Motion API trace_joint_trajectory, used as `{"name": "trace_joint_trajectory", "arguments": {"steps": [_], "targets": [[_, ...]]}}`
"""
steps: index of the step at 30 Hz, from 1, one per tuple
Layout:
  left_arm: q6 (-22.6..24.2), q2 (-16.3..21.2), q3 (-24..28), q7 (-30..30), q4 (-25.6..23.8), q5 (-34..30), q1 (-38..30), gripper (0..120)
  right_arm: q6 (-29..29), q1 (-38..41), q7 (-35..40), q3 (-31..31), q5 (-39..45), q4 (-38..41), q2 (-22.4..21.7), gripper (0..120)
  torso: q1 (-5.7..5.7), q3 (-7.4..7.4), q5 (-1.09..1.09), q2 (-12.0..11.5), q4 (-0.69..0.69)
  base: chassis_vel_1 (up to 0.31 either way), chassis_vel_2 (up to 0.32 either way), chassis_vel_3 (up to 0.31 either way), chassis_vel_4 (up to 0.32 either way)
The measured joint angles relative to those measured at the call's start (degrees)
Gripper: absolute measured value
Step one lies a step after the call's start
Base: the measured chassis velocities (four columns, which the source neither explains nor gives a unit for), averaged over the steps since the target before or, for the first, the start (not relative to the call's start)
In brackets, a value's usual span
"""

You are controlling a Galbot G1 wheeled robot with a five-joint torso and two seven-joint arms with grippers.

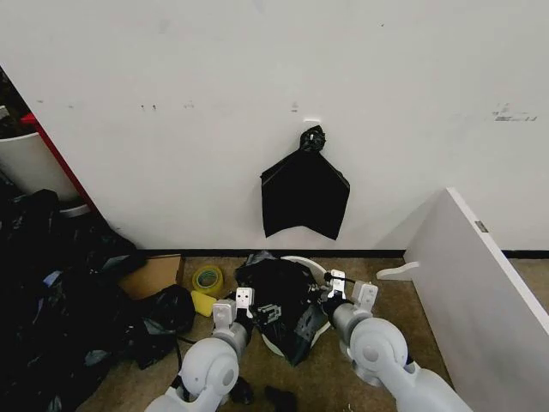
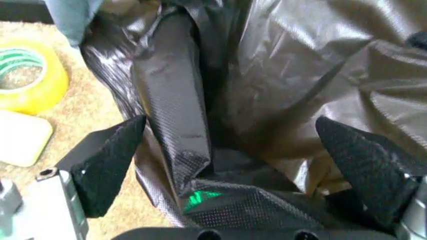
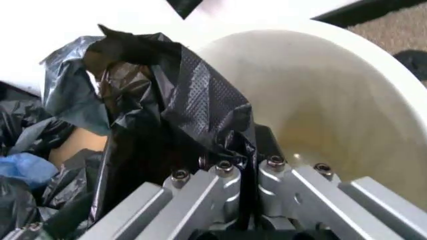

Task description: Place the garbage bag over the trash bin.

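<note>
Where beige carpet meets white wall: crinkly glossy garbage bag over round trash bin; left pincer spread, right pincer pinching plastic.

Left tool spread, right tool clamped

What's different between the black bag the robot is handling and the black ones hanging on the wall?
The garbage bag is loose and crumpled, draped over the white trash bin on the floor; the hanging bags are flat and smooth, bunched under a knot high on the wall. The garbage bag is pinched by the right gripper, with the open left gripper at its other side; the hanging bags are untouched. Both are thin black plastic.
</note>
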Motion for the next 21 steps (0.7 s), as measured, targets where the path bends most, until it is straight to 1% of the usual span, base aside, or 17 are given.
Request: {"name": "trace_joint_trajectory", "arguments": {"steps": [1, 4, 6, 8, 9, 13, 14, 15, 16, 18, 20, 21], "targets": [[0.0, 0.0, 0.0, 0.0, 0.0, 0.0, 0.0, 100, 0.0, 0.0, 0.0, 0.0, 0.0, 0.0, 0.0, 0, 0.0, 0.0, 0.0, 0.0, 0.0, 0.0, 0.0, 0.0, 0.0], [0.93, -0.96, 1.42, -2.86, 1.82, 0.13, -1.52, 100, -0.14, -0.37, 0.25, 0.33, 0.14, -0.15, 0.3, 0, 0.0, 0.0, 0.0, 0.0, -0.01, 0.0, 0.0, 0.0, 0.0], [1.4, -1.78, 1.98, -4.83, 3.38, 0.22, -2.44, 95, -0.22, -0.64, 0.24, 0.33, -0.24, -0.19, 0.37, 0, 0.0, 0.0, 0.0, 0.0, 0.0, 0.0, 0.0, 0.0, 0.0], [2.02, -2.35, 2.16, -6.02, 4.64, 0.22, -3.07, 88, -0.24, -0.82, 0.11, 0.28, -0.94, -0.18, 0.48, 0, 0.0, 0.0, 0.0, 0.0, 0.0, 0.0, 0.0, 0.0, 0.0], [2.02, -2.35, 2.16, -6.02, 4.64, 0.22, -3.07, 88, -0.24, -0.82, 0.11, 0.28, -0.94, -0.18, 0.48, 0, 0.0, 0.0, 0.0, 0.0, 0.0, 0.0, 0.0, 0.0, 0.0], [2.49, -3.38, 1.92, -5.97, 7.38, 0.19, -4.5, 71, -0.44, -0.91, -0.26, -0.02, -1.91, 0.04, 0.67, 0, -0.01, -0.01, 0.01, 0.01, 0.01, 0.0, 0.0, 0.0, 0.0], [2.57, -3.45, 1.85, -5.77, 7.58, 0.18, -4.6, 68, -0.45, -0.92, -0.29, -0.04, -1.98, 0.05, 0.67, 0, -0.01, -0.01, 0.01, 0.01, 0.01, 0.0, 0.0, 0.0, 0.0], [2.57, -3.45, 1.85, -5.77, 7.58, 0.18, -4.6, 68, -0.45, -0.92, -0.29, -0.04, -1.98, 0.05, 0.67, 0, -0.01, -0.01, 0.01, 0.01, 0.01, 0.0, 0.0, 0.0, 0.0], [2.97, -3.58, 1.57, -5.15, 7.94, 0.13, -4.82, 61, -0.48, -0.94, -0.39, -0.16, -2.28, 0.13, 0.68, 0, -0.01, -0.01, 0.01, 0.01, 0.0, 0.0, 0.0, 0.0, 0.0], [3.61, -3.61, 1.18, -4.33, 8.07, -0.07, -4.95, 57, -0.49, -0.97, -0.46, -0.27, -2.53, 0.21, 0.68, 0, -0.01, -0.01, 0.01, 0.01, 0.01, 0.0, 0.0, 0.0, 0.0], [4.35, -3.61, 0.8, -3.4, 8.08, -0.36, -5.02, 48, -0.49, -1.02, -0.56, -0.45, -2.95, 0.31, 0.67, 0, -0.01, -0.01, 0.01, 0.01, 0.01, 0.0, 0.0, 0.0, 0.0], [4.35, -3.61, 0.8, -3.4, 8.08, -0.36, -5.02, 48, -0.49, -1.02, -0.56, -0.45, -2.95, 0.31, 0.67, 0, -0.01, -0.01, 0.01, 0.01, 0.01, 0.0, 0.0, 0.0, 0.0]]}}
